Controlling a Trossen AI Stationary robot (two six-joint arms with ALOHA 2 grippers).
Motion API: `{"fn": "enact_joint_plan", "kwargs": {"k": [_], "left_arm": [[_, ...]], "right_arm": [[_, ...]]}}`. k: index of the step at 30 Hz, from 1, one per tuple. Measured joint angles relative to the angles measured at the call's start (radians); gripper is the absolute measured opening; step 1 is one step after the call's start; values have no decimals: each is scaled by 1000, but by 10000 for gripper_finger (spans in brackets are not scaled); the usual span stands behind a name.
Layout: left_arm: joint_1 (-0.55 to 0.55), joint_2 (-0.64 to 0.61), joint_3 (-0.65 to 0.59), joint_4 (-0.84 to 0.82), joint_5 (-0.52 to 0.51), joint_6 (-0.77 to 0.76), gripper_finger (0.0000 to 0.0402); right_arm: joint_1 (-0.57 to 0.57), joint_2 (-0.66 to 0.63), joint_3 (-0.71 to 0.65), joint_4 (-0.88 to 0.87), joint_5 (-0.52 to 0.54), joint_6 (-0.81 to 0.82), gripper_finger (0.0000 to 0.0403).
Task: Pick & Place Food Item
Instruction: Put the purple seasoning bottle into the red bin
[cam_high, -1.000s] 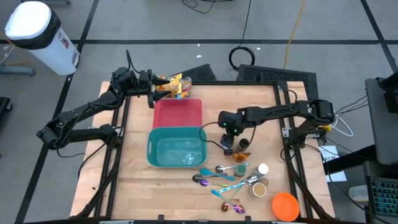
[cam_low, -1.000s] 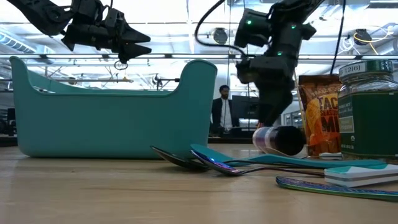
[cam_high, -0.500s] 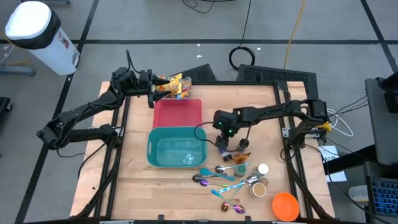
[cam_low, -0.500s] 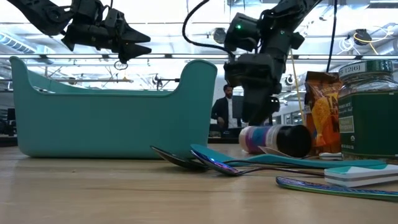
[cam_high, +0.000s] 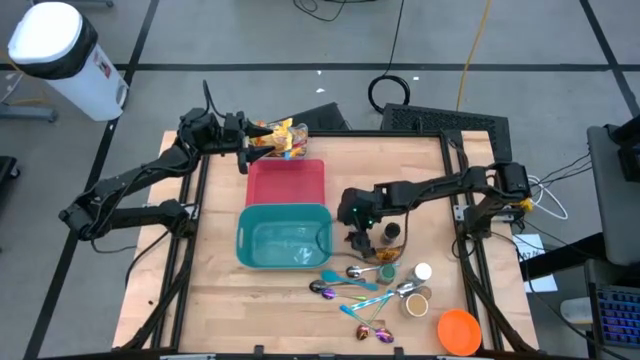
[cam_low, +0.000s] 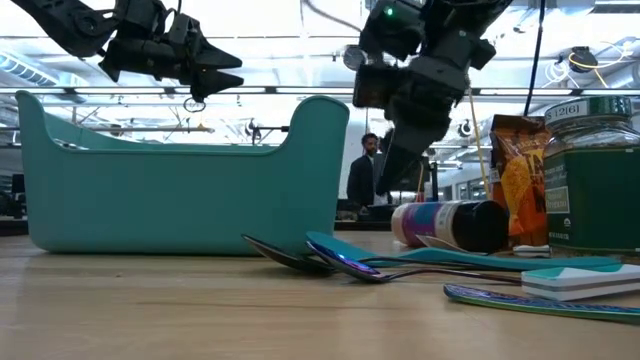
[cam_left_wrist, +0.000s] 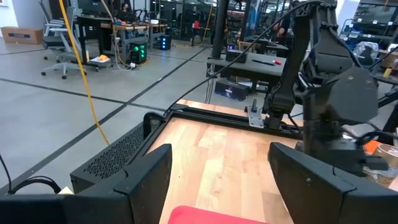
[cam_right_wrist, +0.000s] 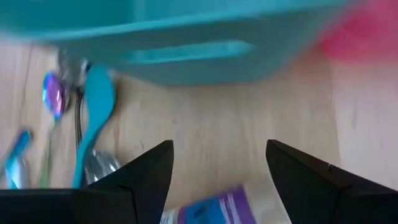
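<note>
A purple-and-white tube with a dark cap lies on its side on the table beside the teal bin; it also shows in the high view and the right wrist view. My right gripper hangs open and tilted just above the tube, near the bin's right wall, touching nothing. My left gripper waits open and empty at the far left, beside colourful snack packs at the table's far edge.
A pink bin stands behind the teal bin. An orange snack bag, a green-lidded jar, several spoons, a white lid and an orange bowl crowd the near right.
My right gripper has gone toward the table's left edge, up to the teal bin's right wall, and tipped above the tube. The tube stays on the table and now shows at full length in the low view.
</note>
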Motion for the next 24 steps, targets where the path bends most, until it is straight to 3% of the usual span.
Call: {"fn": "enact_joint_plan", "kwargs": {"k": [4,11,17,24], "left_arm": [[0,0,0,0,0,0,273],[0,0,0,0,0,0,273],[0,0,0,0,0,0,274],[0,0,0,0,0,0,274]], "right_arm": [[31,0,0,-7,41,-329,251],[81,0,0,-51,320,-732,251],[119,0,0,-105,504,-801,251],[207,0,0,-137,625,-871,251]]}}
